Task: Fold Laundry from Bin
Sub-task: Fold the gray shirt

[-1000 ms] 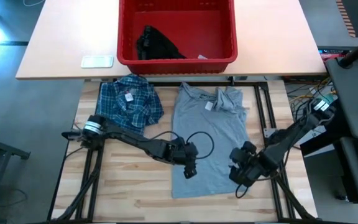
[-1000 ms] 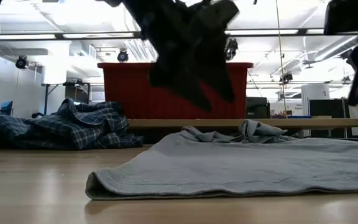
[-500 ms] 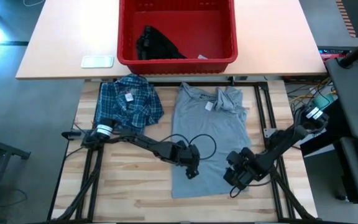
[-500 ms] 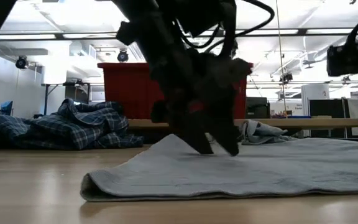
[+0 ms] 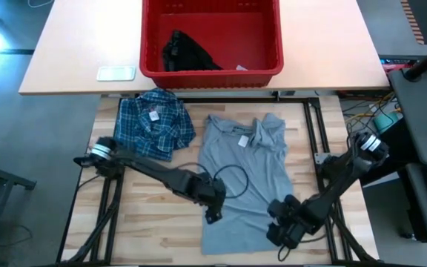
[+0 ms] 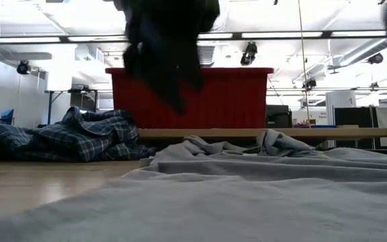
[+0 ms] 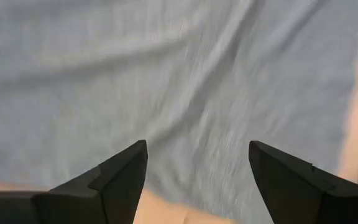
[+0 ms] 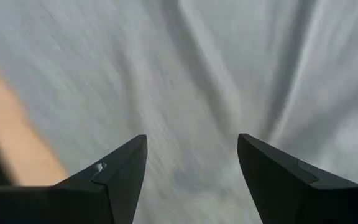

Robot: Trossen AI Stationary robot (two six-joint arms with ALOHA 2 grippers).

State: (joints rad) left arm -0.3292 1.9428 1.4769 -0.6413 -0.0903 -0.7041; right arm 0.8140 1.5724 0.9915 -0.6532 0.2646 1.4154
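Light grey cotton T-shirt (image 5: pixel 247 174) spread mid-table, near the red rectangular plastic bin (image 5: pixel 210 38). Left gripper (image 5: pixel 212 215) over left side edge, right gripper (image 5: pixel 282 236) at near-right hem, both with fingers apart, nothing held. Risk: uneven grabs bunching fabric.

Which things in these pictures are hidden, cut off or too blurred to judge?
- The grey T-shirt: near-right corner partly hidden in the high view under the right gripper.
- Its cloth is blurred in both wrist views.
- The black garment in the red bin: its type is unreadable; the low view shows only the bin's wall.
- The plaid shirt: its tag is too small.
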